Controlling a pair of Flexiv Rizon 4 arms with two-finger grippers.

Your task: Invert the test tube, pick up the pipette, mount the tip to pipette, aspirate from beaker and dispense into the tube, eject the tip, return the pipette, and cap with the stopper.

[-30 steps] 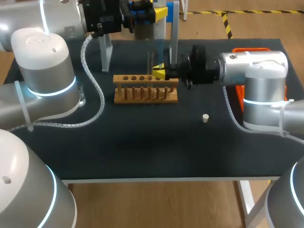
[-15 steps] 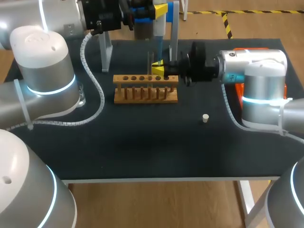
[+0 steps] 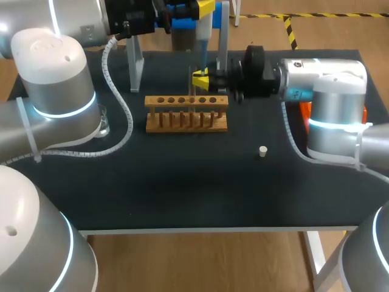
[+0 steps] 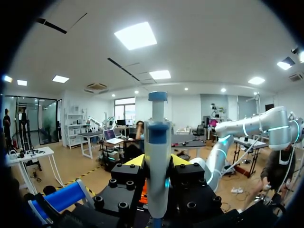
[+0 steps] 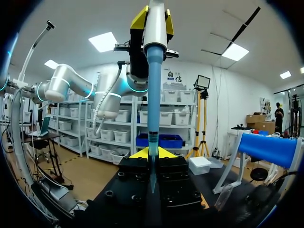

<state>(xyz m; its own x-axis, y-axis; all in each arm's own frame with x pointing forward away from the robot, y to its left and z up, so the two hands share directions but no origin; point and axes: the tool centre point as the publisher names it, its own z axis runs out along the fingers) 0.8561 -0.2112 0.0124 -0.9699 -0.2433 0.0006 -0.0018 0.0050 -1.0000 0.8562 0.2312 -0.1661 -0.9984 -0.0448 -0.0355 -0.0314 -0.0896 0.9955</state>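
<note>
- The left gripper (image 4: 157, 164) is gripping the pipette (image 4: 157, 142) at the far middle of the table (image 3: 182, 188), with both fingers pressing on the white barrel from opposite sides. The upright hold is directing the blue tip (image 5: 153, 95) straight down.
- The right gripper (image 3: 203, 79) is reaching in from the right, its fingers clamped on the lower end of the blue tip. It is holding the tip upright, while the test tube is standing in a hole of the wooden rack (image 3: 186, 114). Judged purpose: it is bringing the tip up onto the pipette.
- In the right wrist view, the tip is running down from the left gripper to the line between the right gripper's yellow tips.
- Judged step: the arms are mounting the tip onto the pipette. Ejecting the tip, returning the pipette and capping are not yet done.
- The stopper (image 3: 262, 151) is lying alone on the table, near and to the right of the rack and well apart from both grippers. It is lying within reach for the capping step.
- The beaker (image 3: 104, 125) is standing at the left, partly hidden behind the left arm.
- Judged risk: any sideways offset is likely to bend the tip or seat it badly on the pipette.
</note>
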